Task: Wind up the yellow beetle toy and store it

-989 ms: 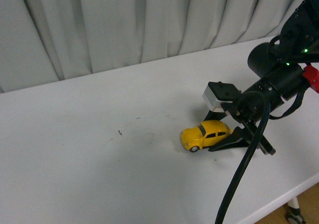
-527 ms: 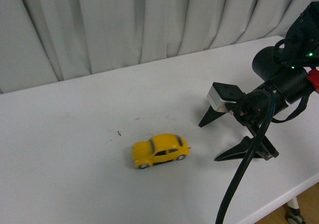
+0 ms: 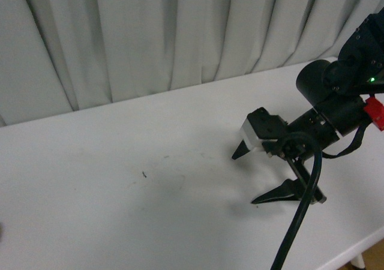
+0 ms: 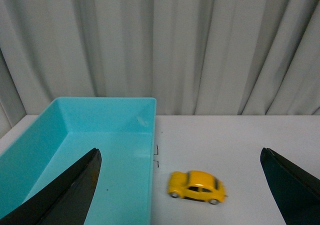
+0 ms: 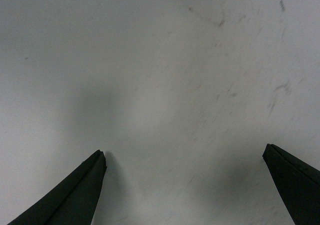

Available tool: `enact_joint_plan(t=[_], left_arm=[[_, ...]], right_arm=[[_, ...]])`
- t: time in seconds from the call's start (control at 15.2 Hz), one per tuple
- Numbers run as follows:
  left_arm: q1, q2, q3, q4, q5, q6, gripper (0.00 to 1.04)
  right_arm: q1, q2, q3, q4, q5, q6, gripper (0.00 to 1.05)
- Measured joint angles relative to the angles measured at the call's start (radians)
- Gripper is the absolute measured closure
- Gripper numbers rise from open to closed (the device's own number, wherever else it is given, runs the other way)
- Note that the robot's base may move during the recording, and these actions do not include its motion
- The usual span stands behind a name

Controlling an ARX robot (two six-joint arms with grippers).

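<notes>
This looks like a robotics lab or test room, not a home. A plain white table [image 3: 120, 192] stands with a pleated pale grey curtain [image 3: 150, 36] closing off everything behind it. Over the table's right end hangs a black robot arm [image 3: 336, 96] with a thick cable [image 3: 300, 222] and a lit green lamp [image 3: 372, 78].

You can count one yellow beetle toy [image 4: 196, 186], seen only in the left wrist view. There is one turquoise bin [image 4: 70, 127] and one white desk [image 3: 90, 162]. Two pincers show, the left pincer [image 4: 179, 152] and the right pincer [image 3: 243, 180], each with two black fingers. You also get one grey curtain [image 3: 150, 36] along the desk's far edge, and one green light [image 3: 372, 79] on the right arm.
</notes>
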Motion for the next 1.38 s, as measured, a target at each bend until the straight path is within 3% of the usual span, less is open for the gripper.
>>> enact_joint_plan(t=[0.2,0.4,0.66,0.73,0.79,0.86,0.92,0.99,1.12,1.19,1.25,1.38], left_arm=[[0.0,0.0,0.0,0.0,0.0,0.0,0.07],[0.0,0.0,0.0,0.0,0.0,0.0,0.07],[0.0,0.0,0.0,0.0,0.0,0.0,0.07],[0.0,0.0,0.0,0.0,0.0,0.0,0.07],[0.0,0.0,0.0,0.0,0.0,0.0,0.07],[0.0,0.0,0.0,0.0,0.0,0.0,0.07],[0.0,0.0,0.0,0.0,0.0,0.0,0.07],[0.0,0.0,0.0,0.0,0.0,0.0,0.07],[0.0,0.0,0.0,0.0,0.001,0.0,0.07],[0.0,0.0,0.0,0.0,0.0,0.0,0.07],[0.0,0.0,0.0,0.0,0.0,0.0,0.07],[0.0,0.0,0.0,0.0,0.0,0.0,0.07]], right_arm=[[0.062,-0.176,-0.118,0.205,-0.132,0.09,0.07],[0.03,-0.459,-0.254,0.466,-0.246,0.36,0.07],[-0.013,-0.622,-0.297,0.571,-0.325,0.549,0.07],[-0.01,-0.648,-0.332,0.686,-0.31,0.623,0.08],[0.045,-0.693,-0.473,0.999,0.009,0.826,0.2],[0.115,-0.758,-0.627,1.192,0.27,1.057,0.33],[0.171,-0.867,-0.726,1.255,0.478,1.285,0.45],[0.24,-1.045,-0.777,1.171,0.671,1.494,0.6],[0.275,-1.343,-0.837,0.924,0.758,1.63,0.85],[0.272,-1.453,-0.867,0.889,0.761,1.654,0.97],[0.27,-1.513,-0.889,0.89,0.761,1.667,1.03],[0.27,-1.563,-0.944,0.864,0.761,1.677,1.03]])
